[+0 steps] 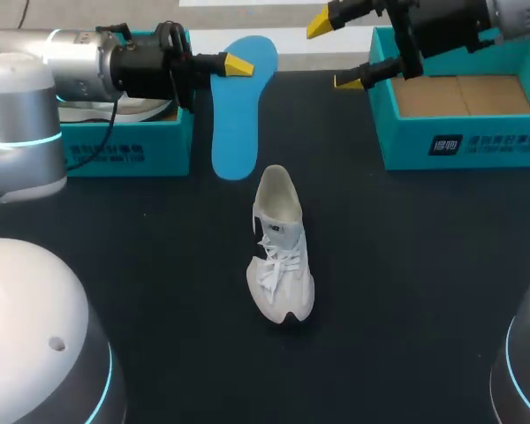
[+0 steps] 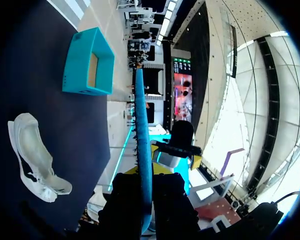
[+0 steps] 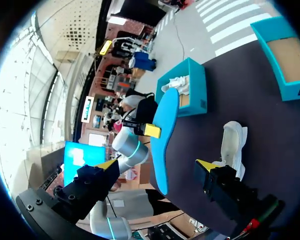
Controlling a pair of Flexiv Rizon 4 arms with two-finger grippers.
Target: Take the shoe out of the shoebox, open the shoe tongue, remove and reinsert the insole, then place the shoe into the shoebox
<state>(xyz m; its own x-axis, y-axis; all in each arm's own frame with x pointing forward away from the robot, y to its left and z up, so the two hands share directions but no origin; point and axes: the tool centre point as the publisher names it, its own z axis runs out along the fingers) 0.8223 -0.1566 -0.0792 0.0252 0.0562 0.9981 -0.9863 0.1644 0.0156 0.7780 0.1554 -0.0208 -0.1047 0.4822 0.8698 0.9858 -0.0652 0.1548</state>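
Observation:
A white lace-up shoe (image 1: 281, 247) lies on the black table near the middle, also seen in the left wrist view (image 2: 32, 160) and the right wrist view (image 3: 232, 145). My left gripper (image 1: 237, 64) is shut on one end of the blue insole (image 1: 238, 115), which it holds above the table beside the left box. In the left wrist view the insole (image 2: 142, 140) runs edge-on out from between the fingers of my left gripper (image 2: 144, 172). My right gripper (image 1: 336, 53) stands open and empty high up by the right box's left side. The insole (image 3: 165, 135) is ahead of my right gripper (image 3: 156, 164), apart from it.
A teal shoebox (image 1: 128, 146) at the back left holds another white shoe. A second teal shoebox (image 1: 464, 146) at the back right shows only its brown cardboard floor. Bare black tabletop surrounds the shoe.

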